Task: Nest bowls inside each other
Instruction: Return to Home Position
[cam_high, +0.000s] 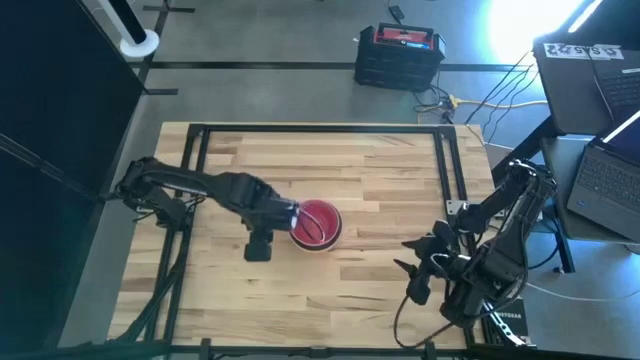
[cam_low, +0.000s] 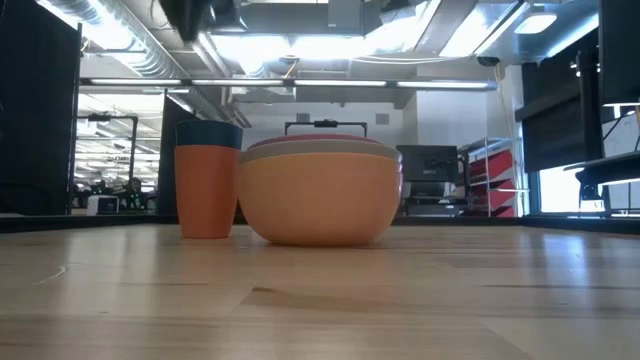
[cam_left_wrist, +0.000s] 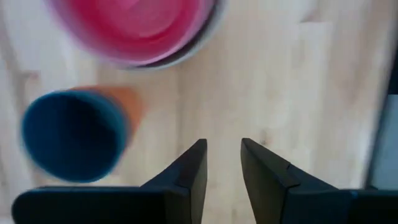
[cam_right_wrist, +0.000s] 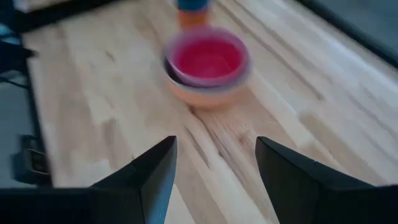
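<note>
High view, bowls: the bowl stack (cam_high: 318, 225) sits near the middle of the bench (cam_high: 400, 170), with a pink-red bowl showing on top.
High view, arms: the left arm (cam_high: 190, 185) reaches across the bench to the stack's left edge. The right arm (cam_high: 500, 220) is folded by the bench's right edge, well apart from the stack.
Low view, stack: the orange bowl (cam_low: 320, 205) is outermost, with whitish and pink rims showing just above its lip. A hand's dark underside shows at the top left.
Low view, cups: an orange cup (cam_low: 207, 195) stands upright just beside the orange bowl; whether they touch cannot be told. A dark blue cup (cam_low: 210, 133) is nested in it, its rim standing proud.
Left wrist view, left hand (cam_left_wrist: 222, 152): it is above the bench looking down, its fingers set to a narrow gap and holding nothing.
Left wrist view, relation: the stack lies ahead of the fingertips and the cups lie off to one side. Both are clear of the fingers.
Right wrist view, right hand (cam_right_wrist: 216, 155): its fingers are half open and empty. The stack lies ahead, with the cups beyond it.
Nearer hand: the left, by a long way.
Judgement: the nesting looks finished. The left hand's way out is up and back, away from the stack. The tall upright cups beside it are the likeliest thing to be clipped.
</note>
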